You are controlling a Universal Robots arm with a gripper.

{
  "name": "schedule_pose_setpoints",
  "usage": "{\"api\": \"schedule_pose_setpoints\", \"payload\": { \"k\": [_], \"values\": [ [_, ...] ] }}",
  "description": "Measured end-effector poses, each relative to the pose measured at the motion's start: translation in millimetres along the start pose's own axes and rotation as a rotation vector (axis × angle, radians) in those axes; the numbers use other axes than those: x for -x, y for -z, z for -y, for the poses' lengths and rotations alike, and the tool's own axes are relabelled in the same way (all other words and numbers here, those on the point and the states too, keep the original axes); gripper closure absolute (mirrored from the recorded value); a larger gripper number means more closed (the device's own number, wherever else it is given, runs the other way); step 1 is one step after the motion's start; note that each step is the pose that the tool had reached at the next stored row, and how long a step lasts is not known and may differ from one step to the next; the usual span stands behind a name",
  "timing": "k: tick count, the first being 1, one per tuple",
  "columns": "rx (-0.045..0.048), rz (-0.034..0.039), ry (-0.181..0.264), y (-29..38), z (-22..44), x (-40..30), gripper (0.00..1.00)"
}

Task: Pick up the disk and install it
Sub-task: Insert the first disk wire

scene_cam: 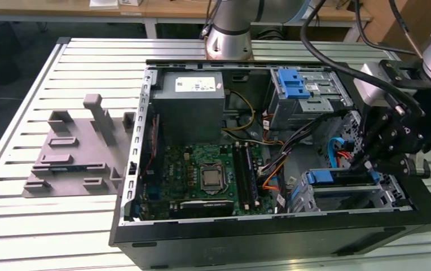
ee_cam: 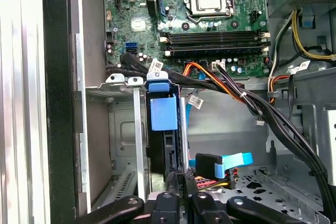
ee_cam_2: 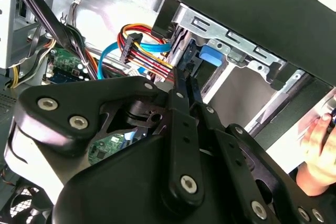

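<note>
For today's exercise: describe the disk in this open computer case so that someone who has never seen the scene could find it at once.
Start at the open black computer case on the slatted table. In its corner at the exterior view's lower right, below the gripper, is a metal drive cage. The disk stands on edge there; its blue plastic carrier distinguishes it from the grey metalwork.

disk (ee_cam: 161, 129) in drive cage (ee_cam: 123, 129) | tool (ee_cam: 181, 179) at disk's edge

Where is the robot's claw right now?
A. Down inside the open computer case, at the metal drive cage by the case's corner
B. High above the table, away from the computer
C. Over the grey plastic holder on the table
A: in the exterior view the gripper reaches into the open computer case, at the drive cage, where the blue-framed disk stands on edge in its slot.
</note>
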State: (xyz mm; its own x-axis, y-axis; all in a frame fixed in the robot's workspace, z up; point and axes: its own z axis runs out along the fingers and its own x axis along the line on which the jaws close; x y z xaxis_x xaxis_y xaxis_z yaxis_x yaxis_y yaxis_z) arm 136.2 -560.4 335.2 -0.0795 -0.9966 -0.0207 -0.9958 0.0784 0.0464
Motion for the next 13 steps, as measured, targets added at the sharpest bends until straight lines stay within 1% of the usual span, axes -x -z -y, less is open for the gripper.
{"api": "schedule_pose_setpoints", "payload": {
  "k": [6, 13],
  "values": [
    [0.0001, 0.0003, -0.001, -0.1, 0.1, -1.2, 0.84],
    [0.0009, 0.0033, -0.002, -0.6, 0.3, -3.2, 0.84]
  ]
}}
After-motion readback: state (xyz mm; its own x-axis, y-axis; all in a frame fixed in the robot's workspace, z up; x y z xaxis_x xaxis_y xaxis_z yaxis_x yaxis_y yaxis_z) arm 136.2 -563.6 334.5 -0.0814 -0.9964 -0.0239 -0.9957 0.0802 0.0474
